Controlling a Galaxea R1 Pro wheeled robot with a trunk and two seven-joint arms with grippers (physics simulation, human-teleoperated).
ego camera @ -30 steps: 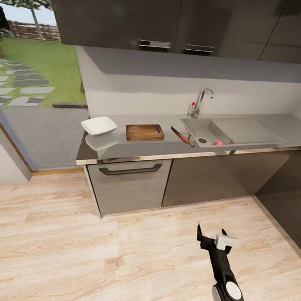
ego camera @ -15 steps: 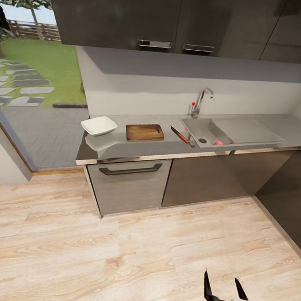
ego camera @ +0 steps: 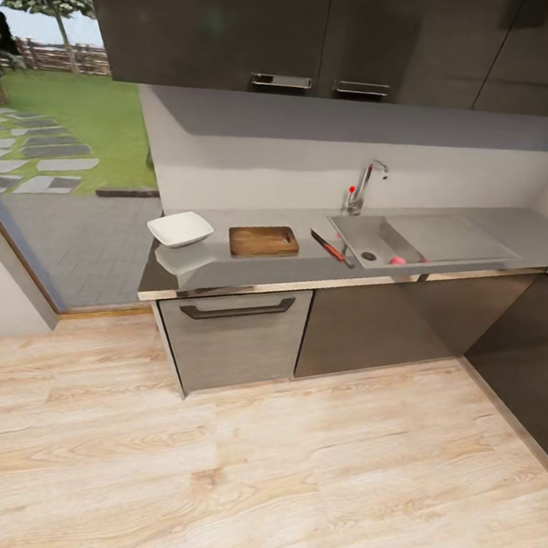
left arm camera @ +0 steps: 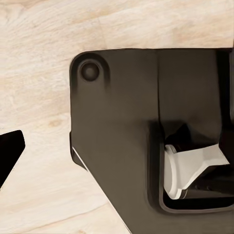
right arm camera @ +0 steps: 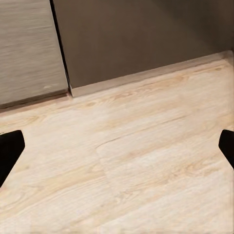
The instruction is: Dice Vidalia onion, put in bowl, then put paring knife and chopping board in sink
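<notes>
Kitchen is spreading across the upper half of my head view, and I am standing back from it on a pale wooden floor (ego camera: 245,465) that is taking up the whole lower half. The surface (ego camera: 266,266) is running as a glossy grey band from centre left to the right edge, over dark cabinets (ego camera: 379,319) and a lighter drawer front (ego camera: 234,333) with a long handle. Dark wall cupboards (ego camera: 316,30) are hanging along the top of the frame, and at upper left a glass opening is showing grass and paving outside.

On the surface, the bowl (ego camera: 180,229) is sitting at the left end, the chopping board (ego camera: 263,241) is lying just to its right and apart from it, and the paring knife (ego camera: 328,246) is lying right of the board, beside the sink's near-left corner. The sink (ego camera: 358,232) is sitting right of centre with its tap (ego camera: 363,185) behind it and its drainboard stretching right. The Vidalia onion (ego camera: 399,260) is resting in the basin near the front wall, right of the drain.

In the right wrist view my right jaws (right arm camera: 117,146) are standing wide apart and gripping nothing, with floor and cabinet fronts ahead. In the left wrist view one dark fingertip (left arm camera: 9,148) of my left jaws is showing over floor and a dark part of my own body (left arm camera: 146,122); I cannot tell how far those jaws are open.
</notes>
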